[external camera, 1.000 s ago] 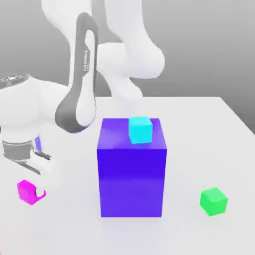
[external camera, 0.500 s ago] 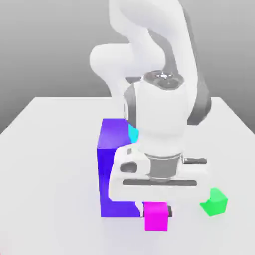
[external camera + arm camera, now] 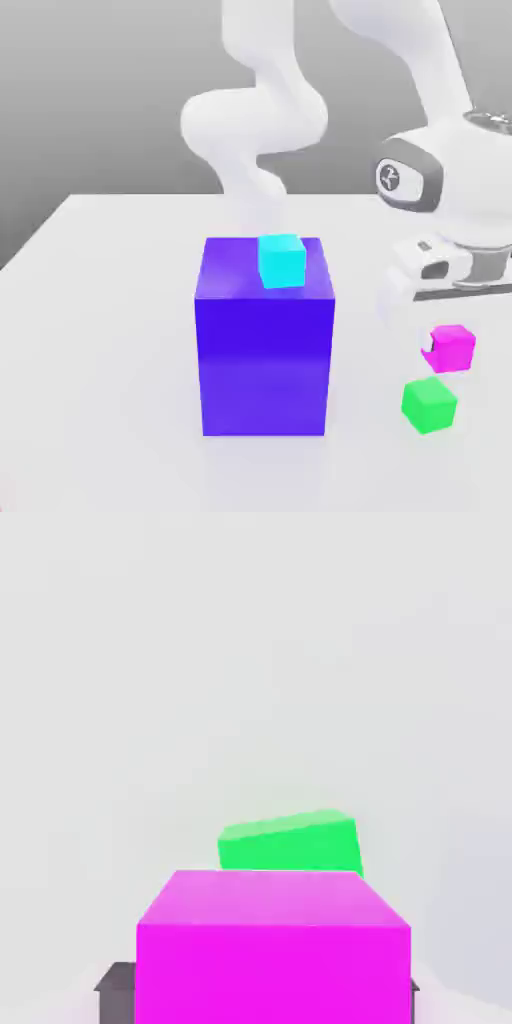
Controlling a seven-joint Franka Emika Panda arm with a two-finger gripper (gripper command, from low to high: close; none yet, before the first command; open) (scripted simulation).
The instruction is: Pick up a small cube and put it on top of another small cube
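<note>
White arm at exterior view's three o'clock, cut off there; tool (image 3: 450,345) pinching magenta cube (image 3: 453,349), partly hiding green cube (image 3: 290,845) in hand view.

Glossy, smooth, plastic-looking blue-violet block (image 3: 264,365); smooth, matt pale tabletop (image 3: 110,350).

My claw (image 3: 273,997) is gripping the magenta cube (image 3: 273,952). Beyond it, I'm seeing the green cube (image 3: 290,844), partly hidden, resting on the pale bench (image 3: 240,662).
</note>
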